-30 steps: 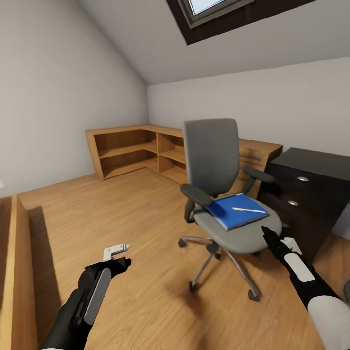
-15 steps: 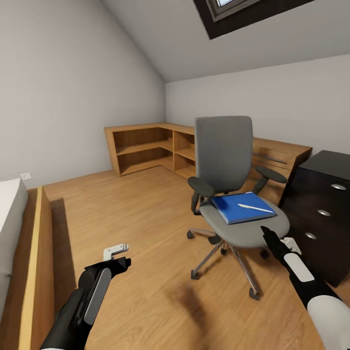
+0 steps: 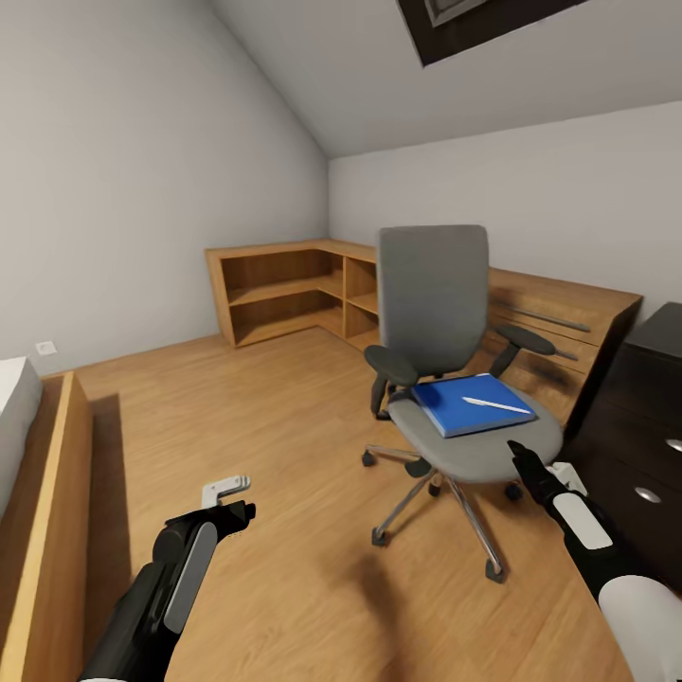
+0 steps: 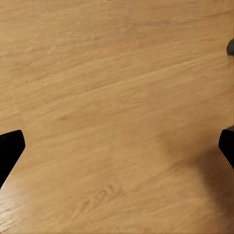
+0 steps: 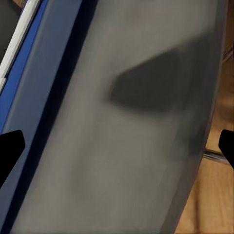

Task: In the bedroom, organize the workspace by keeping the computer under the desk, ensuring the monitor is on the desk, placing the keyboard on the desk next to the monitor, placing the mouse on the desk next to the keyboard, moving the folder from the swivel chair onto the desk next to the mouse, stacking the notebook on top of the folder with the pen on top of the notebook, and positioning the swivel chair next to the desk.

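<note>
The right gripper [image 3: 527,468] hangs above the front part of the chair [image 3: 445,379] seat, pointing down at the cushion; in the right wrist view its 2 fingertips sit at opposite edges w/ nothing between them, so the jaws are spread and empty, looking down at the grey seat and the folder's pale edge. The left gripper [image 3: 234,500] is low over bare wood floor [image 3: 265,407], well apart from the chair, also spread wide and empty. The folder [image 3: 469,403] lies flat on the seat, 1 corner near the front rim, w/ the pen [image 3: 495,405] lying loose on top. Beyond the chair: a low wood shelf unit [image 3: 284,289] along the wall, and the black desk drawers [image 3: 644,445] w/ round knobs just beside the chair on the right. Handling guess: folder is prob thin, light, a bit flexy and slick, sitting flush on soft padding, so hard to get under; best pinch is the near corner or edge that overhangs the cushion's curve. The pen will likely roll off if the folder tilts, so take it 1st or keep the folder level.
</note>
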Available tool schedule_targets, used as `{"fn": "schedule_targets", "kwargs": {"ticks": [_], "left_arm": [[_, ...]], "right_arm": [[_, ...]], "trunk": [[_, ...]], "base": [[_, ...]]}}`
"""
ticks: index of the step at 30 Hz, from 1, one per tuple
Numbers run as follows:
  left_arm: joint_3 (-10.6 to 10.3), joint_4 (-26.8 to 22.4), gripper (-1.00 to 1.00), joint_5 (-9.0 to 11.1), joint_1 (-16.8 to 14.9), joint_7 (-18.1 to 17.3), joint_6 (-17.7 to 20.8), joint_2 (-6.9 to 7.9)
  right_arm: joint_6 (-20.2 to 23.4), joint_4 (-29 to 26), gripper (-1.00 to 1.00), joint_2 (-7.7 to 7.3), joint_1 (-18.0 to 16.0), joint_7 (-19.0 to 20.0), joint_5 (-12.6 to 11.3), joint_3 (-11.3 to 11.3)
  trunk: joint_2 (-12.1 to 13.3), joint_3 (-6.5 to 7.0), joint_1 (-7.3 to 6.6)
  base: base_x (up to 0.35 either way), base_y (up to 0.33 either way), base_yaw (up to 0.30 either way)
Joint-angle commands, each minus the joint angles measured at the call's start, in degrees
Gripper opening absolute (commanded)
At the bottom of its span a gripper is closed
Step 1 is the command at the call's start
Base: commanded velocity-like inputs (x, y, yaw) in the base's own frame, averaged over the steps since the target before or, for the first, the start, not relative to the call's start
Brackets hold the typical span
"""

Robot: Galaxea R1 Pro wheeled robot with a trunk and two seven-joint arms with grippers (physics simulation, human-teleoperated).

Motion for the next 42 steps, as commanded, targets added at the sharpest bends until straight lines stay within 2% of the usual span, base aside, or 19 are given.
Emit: {"fn": "schedule_targets", "kwargs": {"ticks": [1, 10, 14, 24, 42], "left_arm": [[0.0, 0.0, 1.00, 0.6, 0.0, 0.4, 0.2, -0.04], [-0.2, 0.0, 1.00, 0.6, 0.0, 0.4, 0.2, -0.07], [-1.8, 0.0, 1.00, 0.5, 0.0, 0.4, 0.1, -0.04], [-2.0, 0.1, 1.00, 0.5, 0.0, 0.4, 0.1, -0.04], [-2.4, 0.6, 1.00, 0.4, 0.0, 0.4, 0.0, -0.04]], "right_arm": [[0.3, -0.1, 1.00, 0.05, 0.0, 0.0, -0.8, 0.0], [0.5, -0.2, 1.00, 0.05, 0.0, 0.0, -0.7, 0.0], [0.5, -0.2, 1.00, 0.05, 0.0, 0.0, -0.7, 0.0], [0.5, -0.2, 1.00, 0.05, 0.0, 0.0, -0.8, 0.0], [0.4, -0.1, 1.00, 0.05, 0.0, 0.0, -0.8, 0.0]], "trunk": [[0.0, -0.06, 0.03], [0.0, -0.06, 0.03], [0.0, -0.06, 0.03], [0.0, -0.06, 0.03], [0.0, -0.06, 0.03]], "base": [[0.322, 0.000, 0.000], [0.322, 0.000, 0.000], [0.321, 0.000, 0.000], [0.120, -0.018, 0.000], [0.296, -0.108, 0.000]]}}
